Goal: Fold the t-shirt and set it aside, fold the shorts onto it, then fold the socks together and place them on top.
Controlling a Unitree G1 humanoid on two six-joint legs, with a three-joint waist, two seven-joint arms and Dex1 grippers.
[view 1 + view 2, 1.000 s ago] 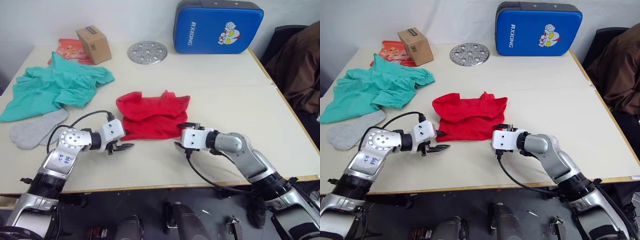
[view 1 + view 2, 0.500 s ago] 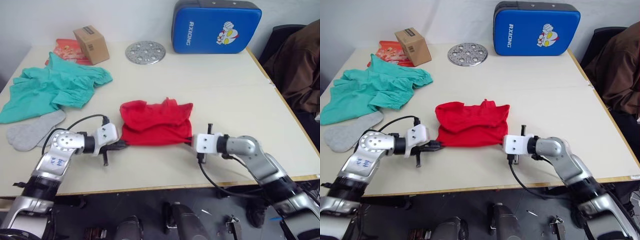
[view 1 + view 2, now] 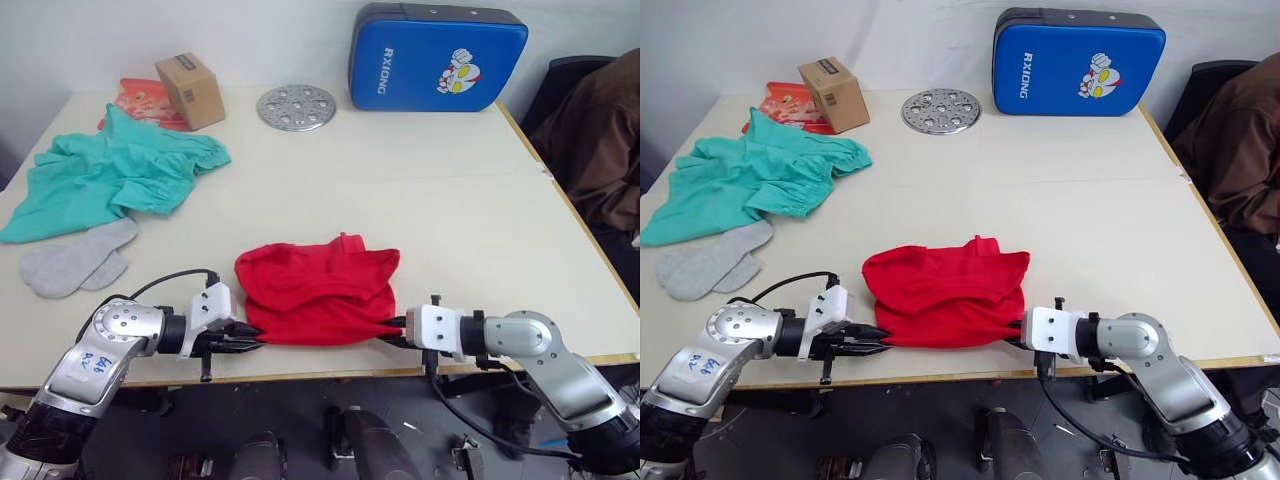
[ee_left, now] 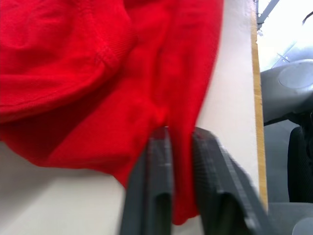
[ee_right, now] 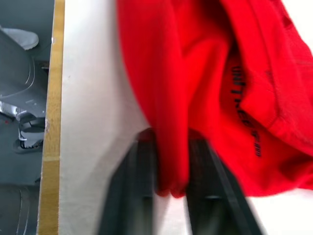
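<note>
Both grippers, left gripper (image 3: 250, 338) and right gripper (image 3: 393, 331), have dragged the t-shirt (image 3: 318, 291) back to the counter's (image 3: 460, 210) near edge, jaws pinching its corners, so folding looks underway.

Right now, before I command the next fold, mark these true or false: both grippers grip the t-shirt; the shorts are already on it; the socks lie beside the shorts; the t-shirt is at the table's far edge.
1. Both the left gripper and the right gripper grip the t-shirt: true.
2. The shorts are on the t-shirt: false, they lie apart at far left.
3. The socks lie beside the shorts: true.
4. The t-shirt is at the table's far edge: false, it is near the front edge.
</note>
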